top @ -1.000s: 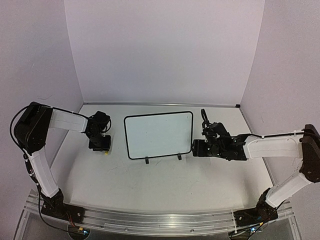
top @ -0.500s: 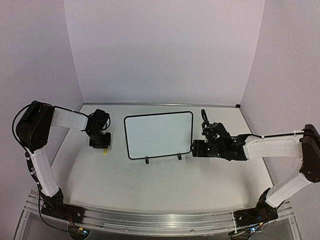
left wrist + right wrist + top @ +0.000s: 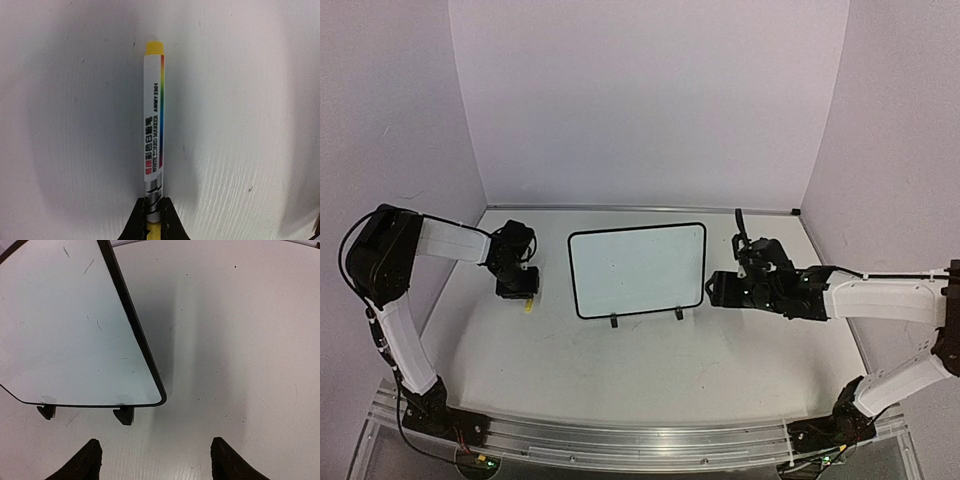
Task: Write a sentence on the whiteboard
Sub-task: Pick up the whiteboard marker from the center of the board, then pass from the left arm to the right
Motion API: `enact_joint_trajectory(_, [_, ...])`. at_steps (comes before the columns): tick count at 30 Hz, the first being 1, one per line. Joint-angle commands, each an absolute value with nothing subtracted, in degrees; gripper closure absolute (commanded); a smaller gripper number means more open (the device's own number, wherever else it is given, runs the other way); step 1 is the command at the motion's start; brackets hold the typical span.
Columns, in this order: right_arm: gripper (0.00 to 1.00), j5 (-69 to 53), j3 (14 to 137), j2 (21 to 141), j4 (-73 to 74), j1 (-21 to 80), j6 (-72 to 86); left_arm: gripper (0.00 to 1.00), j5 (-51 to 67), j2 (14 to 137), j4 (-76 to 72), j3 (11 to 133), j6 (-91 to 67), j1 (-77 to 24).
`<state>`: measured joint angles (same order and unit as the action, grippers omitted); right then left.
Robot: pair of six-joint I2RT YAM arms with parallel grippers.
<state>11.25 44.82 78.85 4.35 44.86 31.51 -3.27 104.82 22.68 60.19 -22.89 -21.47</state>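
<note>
right claw (image 3: pixel 713 290) withdrew right of whiteboard (image 3: pixel 635 268)

A white-barrelled marker pen (image 3: pixel 152 125) with a yellow end and a rainbow stripe down its side sits low over the white table (image 3: pixel 650 370), near its left edge. Pale lilac walls (image 3: pixel 650 100) enclose three sides; an aluminium rail (image 3: pixel 640 440) runs along the near edge.

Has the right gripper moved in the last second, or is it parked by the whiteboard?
Yes. In the top view the right gripper has slid slightly to the right, away from the right edge of the whiteboard.
</note>
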Motion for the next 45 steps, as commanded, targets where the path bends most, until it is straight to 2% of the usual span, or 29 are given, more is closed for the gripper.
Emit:
enact_joint_trajectory(1, [0.29,11.7,47.1,73.2,7.6,44.6,29.6,1.00,-2.0,94.5,22.5,56.0,-22.0,-21.2])
enact_joint_trajectory(5, [0.28,10.4,49.5,68.7,9.9,44.6,27.4,1.00,-0.2,85.0,24.9,54.6,-19.6,-21.2])
enact_joint_trajectory(10, [0.24,4.4,55.0,68.8,14.3,44.5,25.4,1.00,7.4,76.3,27.9,54.5,-17.6,-21.7])
enact_joint_trajectory(15, [0.23,-9.2,62.2,72.2,18.5,42.8,22.7,1.00,13.7,69.3,31.3,55.9,-12.8,-25.1])
enact_joint_trajectory(19, [0.23,-20.2,67.7,75.5,22.5,42.1,21.2,1.00,16.6,65.7,34.4,58.5,-10.2,-31.8])
enact_joint_trajectory(24, [0.22,-34.2,69.3,78.7,24.2,42.1,21.4,1.00,20.9,63.7,35.3,59.4,-11.3,-37.8])
enact_joint_trajectory(34, [0.19,-54.0,72.4,85.3,24.7,42.1,25.0,1.00,22.6,70.1,35.5,65.3,-10.6,-52.3])
enact_joint_trajectory(45, [0.19,-62.0,73.7,89.9,24.5,42.5,27.7,1.00,25.0,82.1,39.4,75.3,-4.4,-60.1])
